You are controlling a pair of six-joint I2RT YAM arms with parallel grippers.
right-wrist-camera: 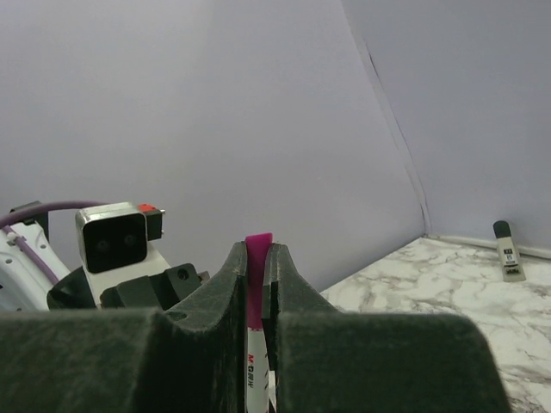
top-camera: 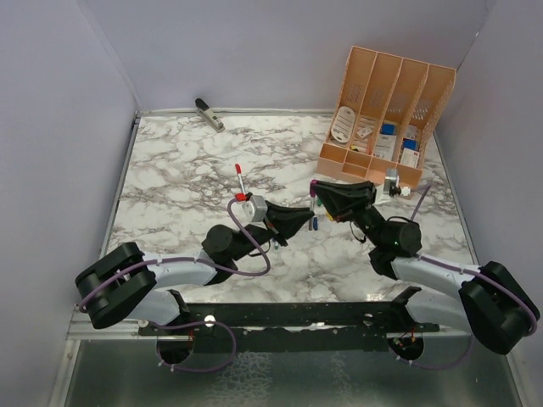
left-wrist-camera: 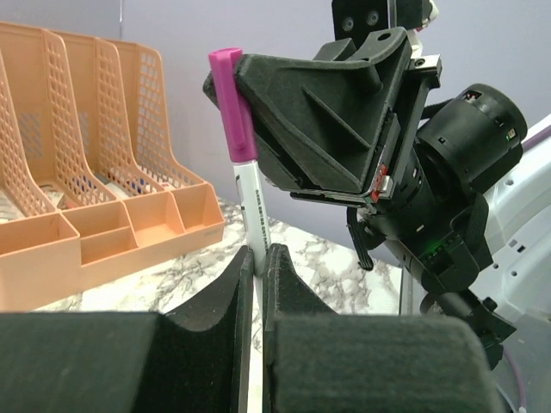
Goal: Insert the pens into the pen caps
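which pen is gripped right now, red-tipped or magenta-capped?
The magenta-capped pen: left pincer clamps its white barrel, right pincer its cap. The red-tipped pen lies on the table, untouched.

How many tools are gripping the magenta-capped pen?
2. The left tool clamps the pen on its white barrel. The right tool pinches the magenta cap at the pen's other end.

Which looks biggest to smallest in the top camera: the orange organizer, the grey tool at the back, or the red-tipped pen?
Orange organizer, clearly largest.
Grey tool and red-tipped pen: similar length, too close to rank, though the tool looks thicker.
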